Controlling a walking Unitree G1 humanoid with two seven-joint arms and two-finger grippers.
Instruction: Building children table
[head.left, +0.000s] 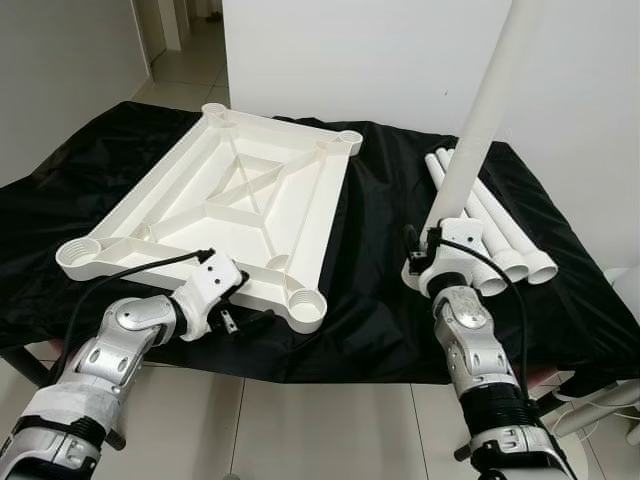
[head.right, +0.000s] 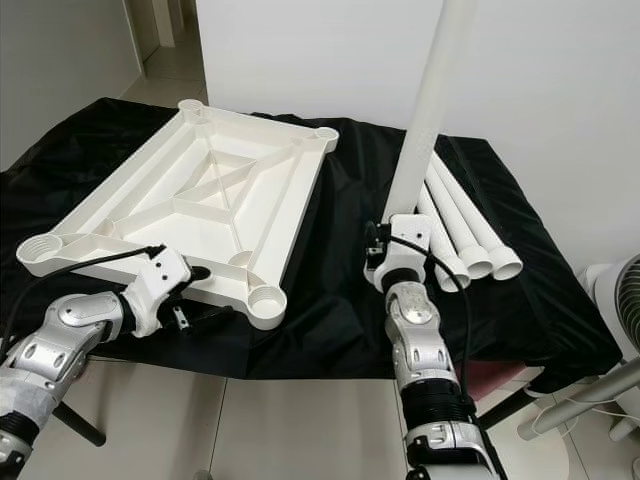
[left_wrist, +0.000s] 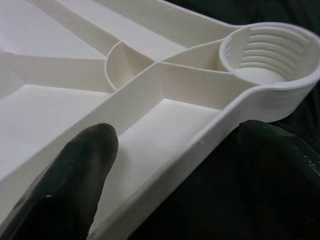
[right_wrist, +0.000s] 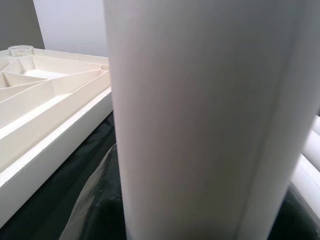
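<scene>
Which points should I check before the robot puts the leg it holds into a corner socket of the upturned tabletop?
1. Right pincer holds the raised leg: ok.
2. Leg near upright: ok, slightly tilted.
3. Left pincer on the tabletop rim, one finger either side: ok.
4. Near socket open, nothing inside: ok.
5. Leg over that socket: not ok, it is off to the right.
6. Spare legs on the cloth: ok.

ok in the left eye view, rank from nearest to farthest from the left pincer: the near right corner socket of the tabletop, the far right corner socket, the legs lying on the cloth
1. Near right corner socket, just right of the left pincer clamped on the tabletop rim.
2. Legs lying on the cloth, across on the right, behind the right pincer holding an upright leg.
3. Far right corner socket, at the back.
Two and three are close.
</scene>
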